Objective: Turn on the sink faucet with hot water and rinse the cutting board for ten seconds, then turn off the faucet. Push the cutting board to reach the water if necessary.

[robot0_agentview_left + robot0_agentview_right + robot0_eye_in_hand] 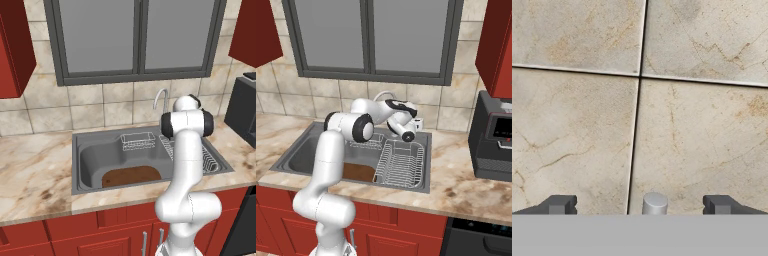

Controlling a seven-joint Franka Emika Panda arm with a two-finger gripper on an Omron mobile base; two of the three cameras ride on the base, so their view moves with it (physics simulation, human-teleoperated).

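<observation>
The arm reaches over the sink (80,150) toward the back wall, its fingers (639,205) spread apart and gripping nothing — a small grey cylinder tip (655,204), likely the tap's lever, stands between them, against beige wall tiles (577,135). The sink faucet (160,98) arches up at the rear rim, just beside the hand. The cutting board (131,176) lies flat on the basin floor at the front — well apart from the spout. A wire dish rack (400,165) fills the basin's right part.
</observation>
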